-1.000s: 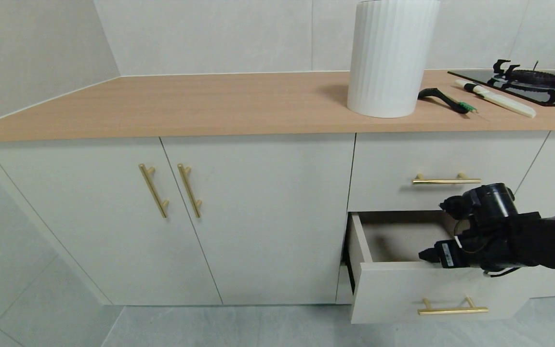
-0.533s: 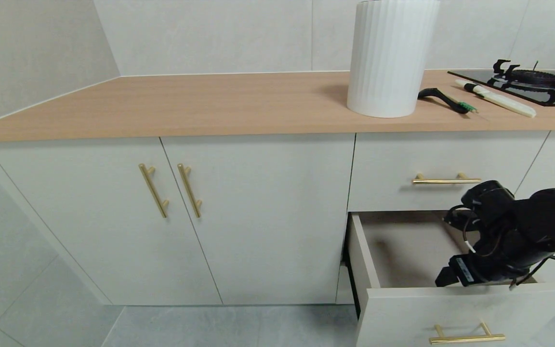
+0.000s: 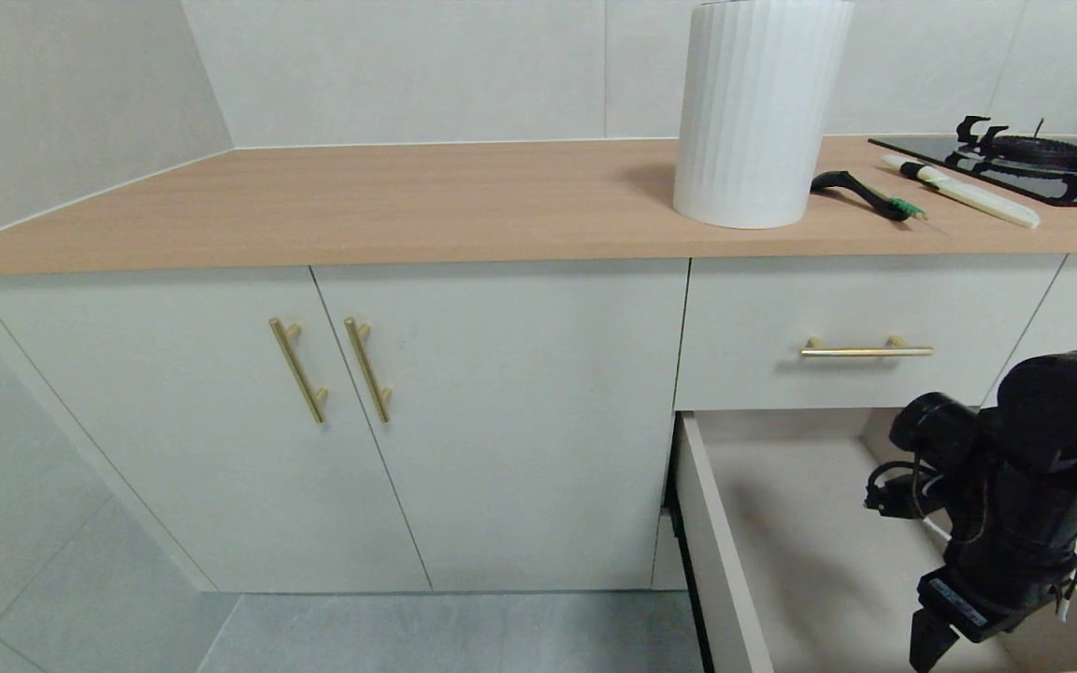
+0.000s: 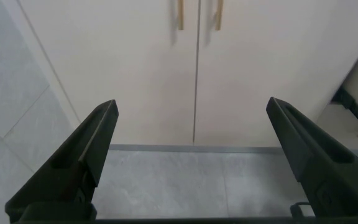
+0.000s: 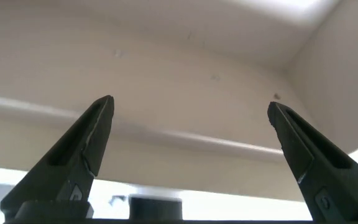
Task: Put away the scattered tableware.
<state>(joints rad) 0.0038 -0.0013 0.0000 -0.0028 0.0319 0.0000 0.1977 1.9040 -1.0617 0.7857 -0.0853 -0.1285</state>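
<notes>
On the wooden countertop (image 3: 361,201) at the right lie a black-handled utensil with a green tip (image 3: 861,193) and a cream-white knife (image 3: 967,193). Below them the lower drawer (image 3: 702,495) is pulled far out, and its pale floor is bare. My right gripper (image 3: 929,647) hangs over the drawer's front right part and points down. In the right wrist view the right gripper (image 5: 191,103) is open, holds nothing, and faces the drawer's inner wall (image 5: 185,68). My left gripper (image 4: 191,106) is open and holds nothing, low in front of the double cabinet doors (image 4: 197,68).
A tall white ribbed container (image 3: 758,112) stands on the counter just left of the utensils. A black gas hob (image 3: 1034,154) sits at the far right. The upper drawer with its brass handle (image 3: 866,350) is closed. Grey floor tiles (image 4: 166,186) lie below the cabinets.
The lower drawer has slid much farther out towards me. My right arm came back with it and now points downward into the drawer.
</notes>
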